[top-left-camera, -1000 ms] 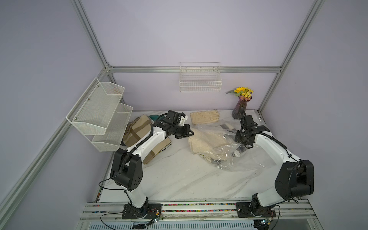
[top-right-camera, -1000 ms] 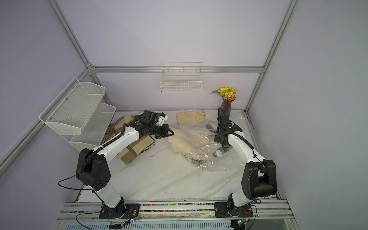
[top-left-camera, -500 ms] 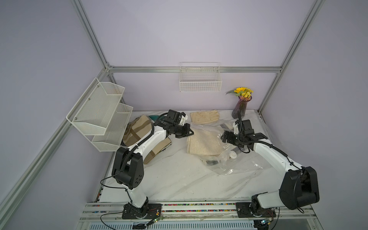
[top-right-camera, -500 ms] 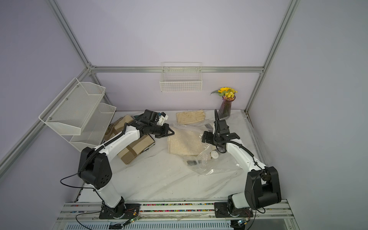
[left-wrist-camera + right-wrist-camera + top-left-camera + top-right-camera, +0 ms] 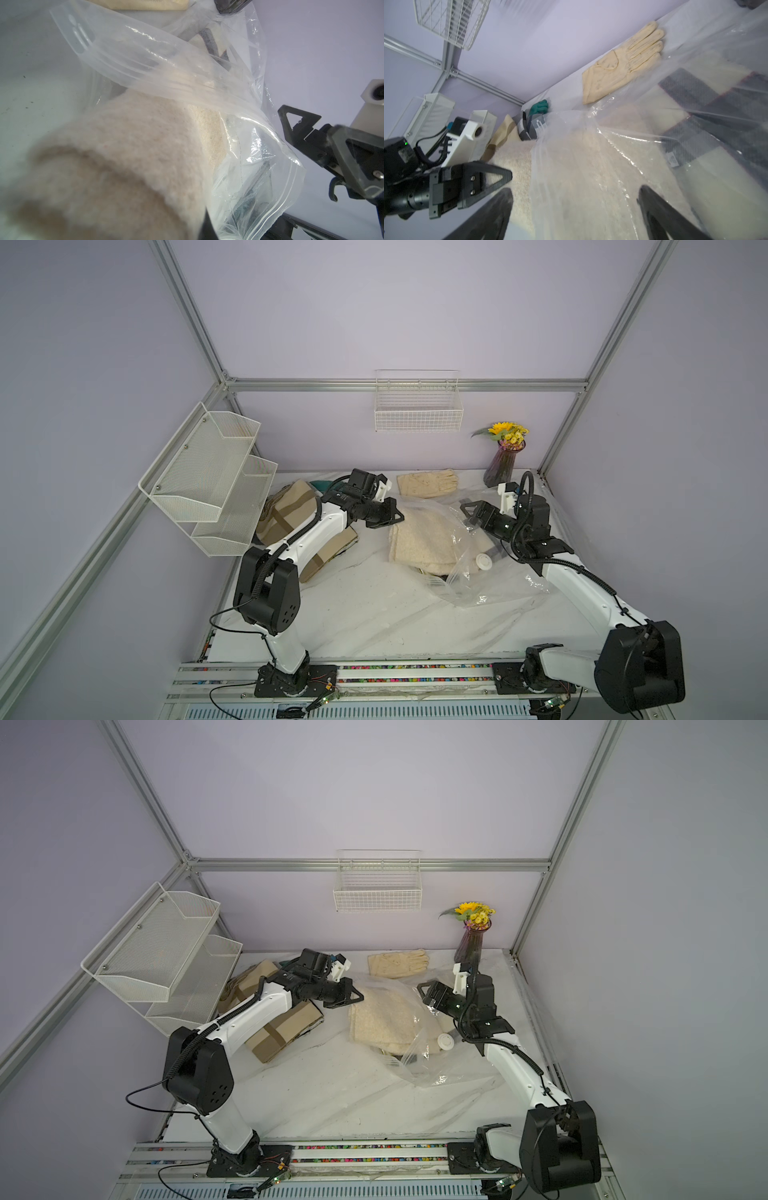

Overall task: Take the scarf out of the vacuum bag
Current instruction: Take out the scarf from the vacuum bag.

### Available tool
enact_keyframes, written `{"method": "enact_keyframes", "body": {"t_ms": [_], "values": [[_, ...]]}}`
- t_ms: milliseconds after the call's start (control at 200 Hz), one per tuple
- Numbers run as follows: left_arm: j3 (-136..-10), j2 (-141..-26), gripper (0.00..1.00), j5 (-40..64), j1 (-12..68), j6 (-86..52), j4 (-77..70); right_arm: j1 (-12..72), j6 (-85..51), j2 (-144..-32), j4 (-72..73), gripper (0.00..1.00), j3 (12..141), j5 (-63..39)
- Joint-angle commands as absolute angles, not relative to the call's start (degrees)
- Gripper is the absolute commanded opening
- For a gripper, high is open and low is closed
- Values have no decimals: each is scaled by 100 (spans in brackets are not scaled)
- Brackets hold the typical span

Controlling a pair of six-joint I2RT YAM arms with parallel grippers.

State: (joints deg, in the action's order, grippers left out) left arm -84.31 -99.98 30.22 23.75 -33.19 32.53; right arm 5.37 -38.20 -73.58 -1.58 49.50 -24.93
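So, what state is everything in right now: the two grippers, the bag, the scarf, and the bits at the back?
left gripper: shut on a corner of the scarf.
right gripper: open, over the vacuum bag, gripping nothing.
scarf: folded, partly out of the bag's mouth.
vacuum bag: unsealed, crumpled, lying on the table.
glove: lying flat, untouched.
vase: upright, flowers in it.

Desk (image 5: 374, 614) stock, counted: vacuum bag (image 5: 490, 593), 1 (white valve cap (image 5: 483, 561), 1); scarf (image 5: 424, 539), 1; cream glove (image 5: 428, 483), 1; green glove (image 5: 539, 107), 1; brown taped parcels (image 5: 291, 510), 2; vase (image 5: 500, 466) of yellow flowers, 1; wire wall basket (image 5: 417, 414), 1; mesh shelf (image 5: 208, 472), 1 (two tiers); pincers, 2: left pincer (image 5: 397, 517), right pincer (image 5: 466, 515).
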Motion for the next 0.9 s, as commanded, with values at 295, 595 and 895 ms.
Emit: {"method": "enact_keyframes", "body": {"t_ms": [295,595,895], "values": [[-8616,-9854,0,2972,2340,-3086,3154,-326,-4914,-9836,-1862,97,6152,-2147],[-8863,-9803,0,2814,2342,-2890,3582,-402,-5074,-10783,-2926,97,6675,-1112],[-8921,-9729,0,2712,2329,-2769,3814,-464,-4998,-11037,-2914,97,6619,-1214]]}}
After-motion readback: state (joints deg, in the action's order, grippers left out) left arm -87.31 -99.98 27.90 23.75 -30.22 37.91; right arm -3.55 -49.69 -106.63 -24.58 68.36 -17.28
